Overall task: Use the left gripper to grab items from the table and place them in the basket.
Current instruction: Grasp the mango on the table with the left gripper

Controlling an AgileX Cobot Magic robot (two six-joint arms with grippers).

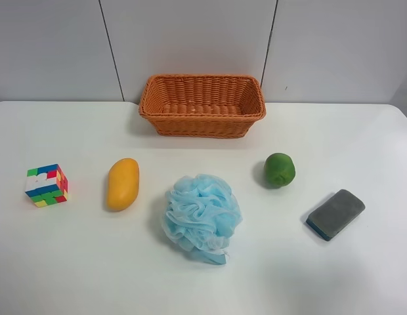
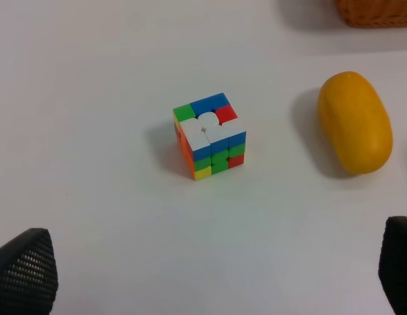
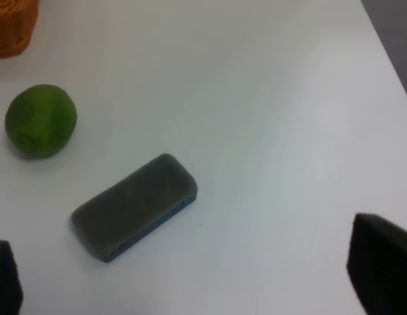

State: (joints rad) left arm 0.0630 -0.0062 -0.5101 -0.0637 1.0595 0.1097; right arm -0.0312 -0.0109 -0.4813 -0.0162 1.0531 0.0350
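Observation:
The orange-brown wicker basket [image 1: 202,105] stands at the back middle of the white table [image 1: 72,262]. In front of it lie a multicoloured puzzle cube [image 1: 46,185], a yellow-orange mango [image 1: 123,184], a light blue mesh pouf [image 1: 202,216], a round green fruit [image 1: 279,169] and a grey sponge with a blue base [image 1: 335,214]. No arm shows in the exterior high view. The left gripper [image 2: 210,275] is open and empty, above the table with the cube [image 2: 209,136] and mango [image 2: 355,123] beyond it. The right gripper [image 3: 190,275] is open and empty, near the sponge [image 3: 134,205] and green fruit [image 3: 41,121].
A grey panelled wall [image 1: 190,39] rises behind the table. The table's right edge [image 3: 387,59] shows in the right wrist view, with dark floor beyond. A corner of the basket [image 3: 13,26] shows in the right wrist view, and it also shows in the left wrist view [image 2: 377,12].

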